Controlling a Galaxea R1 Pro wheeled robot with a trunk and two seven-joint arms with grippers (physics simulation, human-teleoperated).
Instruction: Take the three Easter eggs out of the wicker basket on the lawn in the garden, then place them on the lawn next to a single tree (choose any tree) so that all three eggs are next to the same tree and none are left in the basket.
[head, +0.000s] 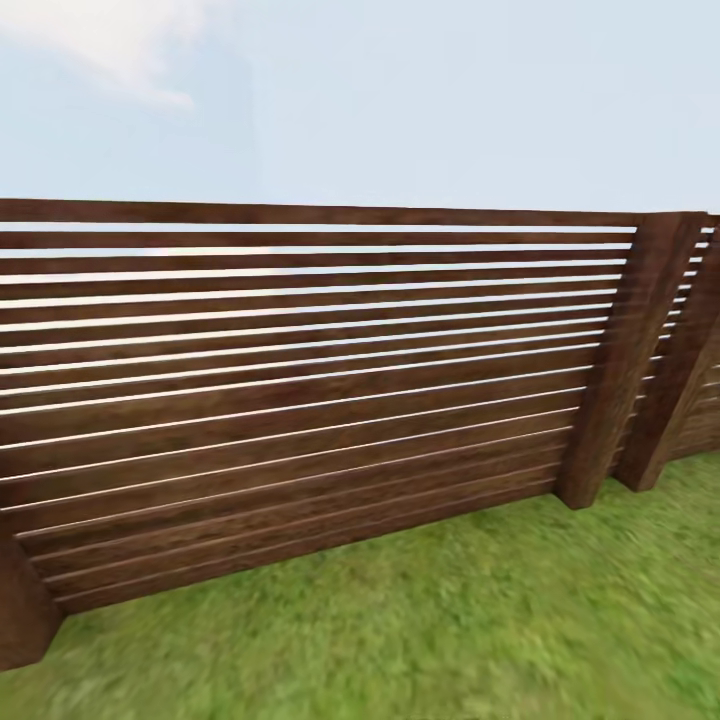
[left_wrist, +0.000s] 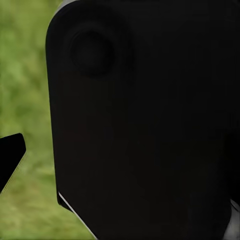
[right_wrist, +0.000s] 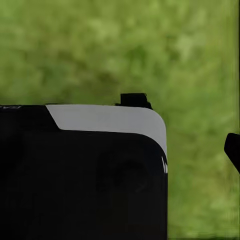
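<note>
Ahead of the head camera stands a brown slatted fence (head: 300, 400), the largest thing in sight, its long axis running across the picture and sinking toward the left, where it is nearest. One full panel of horizontal slats shows, with thin bright gaps between them, and a sliver of a second panel (head: 700, 380) begins at the right edge, angled away from the first. Three posts can be counted: one at the lower left corner (head: 25, 610), and two (head: 625, 360) standing close together at the right where the panels meet, both leaning as rendered. Pale blue sky (head: 400, 100) with one faint white cloud fills the space above the top rail. Below the fence lies the lawn (head: 450, 620), mottled green grass reaching up to the foot of the slats; it is the one task thing visible, and it also shows as a blurred green ground in both wrist views (left_wrist: 25, 75) (right_wrist: 125, 45). Close before the left wrist camera sits a big black rounded robot part (left_wrist: 150, 130), with one dark fingertip (left_wrist: 10, 155) at the picture's edge. The right wrist camera sees a black and white robot part (right_wrist: 80, 170) and one dark tip (right_wrist: 233, 149) beside it. Whether either gripper is released or clenched cannot be told.
</note>
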